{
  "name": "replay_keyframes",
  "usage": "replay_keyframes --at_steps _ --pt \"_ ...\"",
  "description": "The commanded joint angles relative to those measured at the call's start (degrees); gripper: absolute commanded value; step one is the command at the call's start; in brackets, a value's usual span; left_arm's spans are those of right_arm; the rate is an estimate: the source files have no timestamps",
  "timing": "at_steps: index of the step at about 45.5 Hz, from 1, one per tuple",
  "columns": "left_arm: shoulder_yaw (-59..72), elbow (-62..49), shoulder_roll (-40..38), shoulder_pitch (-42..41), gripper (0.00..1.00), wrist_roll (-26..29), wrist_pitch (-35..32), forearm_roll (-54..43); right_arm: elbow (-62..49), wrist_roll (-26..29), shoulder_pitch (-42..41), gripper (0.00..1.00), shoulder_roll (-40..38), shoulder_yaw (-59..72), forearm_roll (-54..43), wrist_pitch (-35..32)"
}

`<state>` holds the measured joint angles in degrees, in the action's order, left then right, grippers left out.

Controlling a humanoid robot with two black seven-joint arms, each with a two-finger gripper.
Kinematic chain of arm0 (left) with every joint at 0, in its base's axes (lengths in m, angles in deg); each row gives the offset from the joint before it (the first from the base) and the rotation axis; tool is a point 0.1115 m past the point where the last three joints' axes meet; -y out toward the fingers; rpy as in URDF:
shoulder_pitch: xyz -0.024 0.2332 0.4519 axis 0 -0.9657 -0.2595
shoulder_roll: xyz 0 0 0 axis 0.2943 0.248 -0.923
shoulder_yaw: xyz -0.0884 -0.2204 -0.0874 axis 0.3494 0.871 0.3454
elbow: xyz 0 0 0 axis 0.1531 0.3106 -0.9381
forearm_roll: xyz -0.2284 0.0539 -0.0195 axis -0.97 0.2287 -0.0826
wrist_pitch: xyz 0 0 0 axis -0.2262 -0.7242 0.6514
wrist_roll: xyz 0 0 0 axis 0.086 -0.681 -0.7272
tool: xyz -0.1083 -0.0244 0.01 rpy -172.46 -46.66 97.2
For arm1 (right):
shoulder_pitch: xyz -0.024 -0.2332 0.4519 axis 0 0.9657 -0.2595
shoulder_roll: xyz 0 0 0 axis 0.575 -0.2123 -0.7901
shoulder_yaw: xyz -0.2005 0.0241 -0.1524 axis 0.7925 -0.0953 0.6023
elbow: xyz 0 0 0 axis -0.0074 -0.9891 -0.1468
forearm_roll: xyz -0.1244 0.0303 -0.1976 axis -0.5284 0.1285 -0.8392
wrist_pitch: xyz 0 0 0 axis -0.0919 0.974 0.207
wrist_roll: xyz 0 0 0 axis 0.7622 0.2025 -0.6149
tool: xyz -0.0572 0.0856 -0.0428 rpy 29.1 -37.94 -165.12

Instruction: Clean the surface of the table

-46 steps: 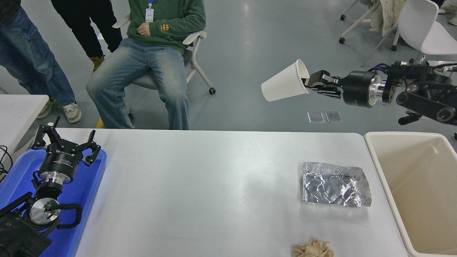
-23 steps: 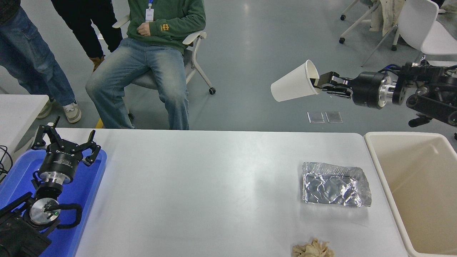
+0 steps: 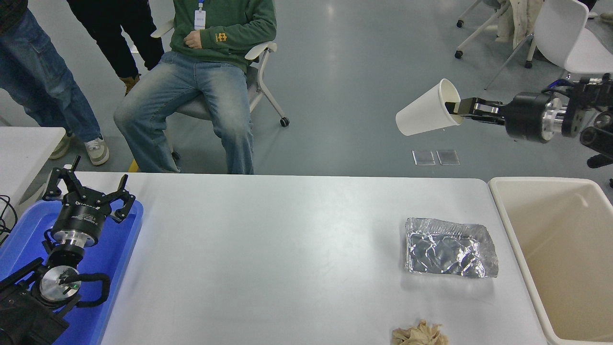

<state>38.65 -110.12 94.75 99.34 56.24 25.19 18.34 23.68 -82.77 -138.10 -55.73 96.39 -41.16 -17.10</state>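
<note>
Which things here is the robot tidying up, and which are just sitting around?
Part of the cleaning job:
- white paper cup, held in the right gripper
- crumpled foil packet on the table surface
- crumpled brown paper at the near edge
- cream bin, likely for the rubbish

Just there:
- blue tray under the parked left gripper
- white chairs
- seated person

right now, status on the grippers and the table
Right gripper shut on paper cup, held high beyond the table's far edge. Left gripper open, parked over blue tray. Table surface not clear: foil packet, crumpled tissue.
</note>
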Motion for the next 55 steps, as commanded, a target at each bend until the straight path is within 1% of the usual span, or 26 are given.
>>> replay_keyframes --at_steps 1,9,21,26,31,35,44,49,55 --pt "0.0 0.01 0.0 0.0 1.0 0.0 0.0 -0.04 -5.53 0.0 0.4 0.0 -2.06 1.47 -0.56 0.39" --pt "0.0 0.01 0.0 0.0 1.0 0.0 0.0 0.04 -7.29 0.0 1.37 0.0 -2.86 2.0 -0.9 1.7" --pt "0.0 0.01 0.0 0.0 1.0 0.0 0.0 0.04 -14.14 -0.09 4.36 0.0 -3.73 6.21 -0.99 2.32" --pt "0.0 0.01 0.0 0.0 1.0 0.0 0.0 -0.04 -18.01 -0.18 6.64 0.0 -4.97 7.89 -0.73 2.32" --pt "0.0 0.01 0.0 0.0 1.0 0.0 0.0 -0.04 -23.71 -0.27 11.46 0.0 -5.4 7.28 -0.03 2.49" --pt "0.0 0.01 0.0 0.0 1.0 0.0 0.0 -0.04 -26.1 -0.18 13.67 0.0 -6.11 6.66 0.41 2.85" --pt "0.0 0.01 0.0 0.0 1.0 0.0 0.0 -0.04 -32.69 0.35 22.28 0.0 -5.5 5.52 7.17 6.01" --pt "0.09 0.01 0.0 0.0 1.0 0.0 0.0 0.04 -33.31 2.01 27.72 0.0 -4.09 5.52 13.32 9.25" --pt "0.0 0.01 0.0 0.0 1.0 0.0 0.0 -0.04 -33.31 3.95 31.16 0.0 -1.98 5.52 16.84 12.6"
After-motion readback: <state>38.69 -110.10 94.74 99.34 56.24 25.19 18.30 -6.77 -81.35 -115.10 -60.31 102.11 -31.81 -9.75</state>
